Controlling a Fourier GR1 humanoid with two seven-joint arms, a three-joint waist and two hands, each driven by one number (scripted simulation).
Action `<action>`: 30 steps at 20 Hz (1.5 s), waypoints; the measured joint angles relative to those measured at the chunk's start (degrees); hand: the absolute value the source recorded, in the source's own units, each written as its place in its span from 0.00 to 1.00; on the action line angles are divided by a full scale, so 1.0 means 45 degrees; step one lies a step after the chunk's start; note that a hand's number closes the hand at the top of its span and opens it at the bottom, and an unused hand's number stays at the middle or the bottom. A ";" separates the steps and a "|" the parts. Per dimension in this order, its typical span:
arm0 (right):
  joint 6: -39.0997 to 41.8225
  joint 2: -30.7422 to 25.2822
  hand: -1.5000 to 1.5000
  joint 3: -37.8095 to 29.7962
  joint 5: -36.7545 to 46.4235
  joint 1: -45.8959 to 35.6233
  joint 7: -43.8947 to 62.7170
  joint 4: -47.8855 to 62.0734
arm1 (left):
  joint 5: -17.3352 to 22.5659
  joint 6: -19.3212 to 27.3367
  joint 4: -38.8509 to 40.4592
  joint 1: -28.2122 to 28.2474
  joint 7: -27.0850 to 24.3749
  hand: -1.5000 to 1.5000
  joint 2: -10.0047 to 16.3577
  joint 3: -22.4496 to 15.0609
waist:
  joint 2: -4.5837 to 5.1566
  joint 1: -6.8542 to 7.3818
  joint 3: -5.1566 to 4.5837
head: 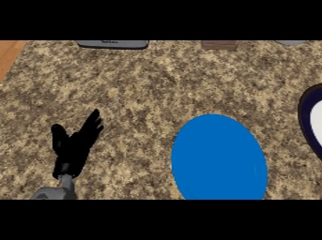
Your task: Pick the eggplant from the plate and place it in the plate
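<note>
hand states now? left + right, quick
Left hand: open, fingers straight and pointing up, holding nothing, resting at the view's lower left.
Right hand: not in view.

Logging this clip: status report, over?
Left hand open, resting lower left; right hand out of view. Round blue plate bare. Navy-and-white plate at right edge, dark centre; eggplant not confirmed.
</note>
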 measured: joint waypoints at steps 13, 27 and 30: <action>0.3734 -0.0845 0.00 -0.2389 -0.2381 -0.0786 -0.1957 0.2221 | -0.0115 -0.0037 -0.0018 0.0349 -0.0529 0.50 -0.0066 -0.0026 | -0.0031 -0.0190 0.0041; 0.7308 -0.1807 0.00 -0.2276 -0.2586 0.2331 -0.1835 0.1884 | 0.0117 -0.0077 -0.0280 0.0671 -0.0290 0.50 0.0121 0.0322 | -0.0133 -0.0578 0.0059; 0.7243 -0.1759 0.00 -0.2029 -0.2396 0.3084 -0.2120 0.1486 | 0.0150 0.0015 -0.0323 0.0588 -0.0128 0.50 0.0042 0.0342 | -0.0149 -0.0647 0.0055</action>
